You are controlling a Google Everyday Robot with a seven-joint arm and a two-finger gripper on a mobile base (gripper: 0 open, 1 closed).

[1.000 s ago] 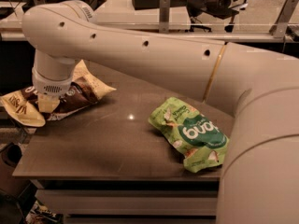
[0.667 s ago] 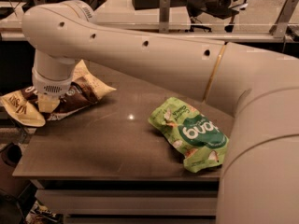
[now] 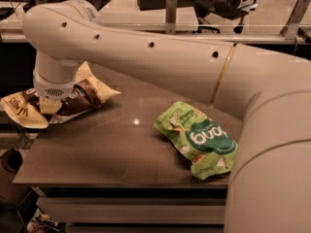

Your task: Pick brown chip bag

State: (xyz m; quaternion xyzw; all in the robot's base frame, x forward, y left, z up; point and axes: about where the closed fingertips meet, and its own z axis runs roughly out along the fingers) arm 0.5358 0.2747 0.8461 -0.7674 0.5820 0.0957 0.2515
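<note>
— At the far left corner of the counter (image 3: 121, 149), what is entered first?
— Item one: a brown chip bag (image 3: 82, 97). Crinkled, dark brown middle, pale yellow ends. One end projects past the counter's left edge; the other lies further in, toward the far edge.
— And over it?
— Item two: the gripper (image 3: 48, 105). It points down at a slant at the bag's dark middle, at that same far left corner. Whether it is clasping the bag or merely resting on it cannot be told; the round wrist housing sits above it and covers most of it.
— What carries it?
— Item three: the arm (image 3: 146, 57). Cream-coloured, thick, crossing above the far edge from the right side to the left corner.
— Anything else on the counter?
— Item four: a green snack bag (image 3: 199, 140). It lies flat near the front right corner, white lettering uppermost, well apart from the brown chip bag.
</note>
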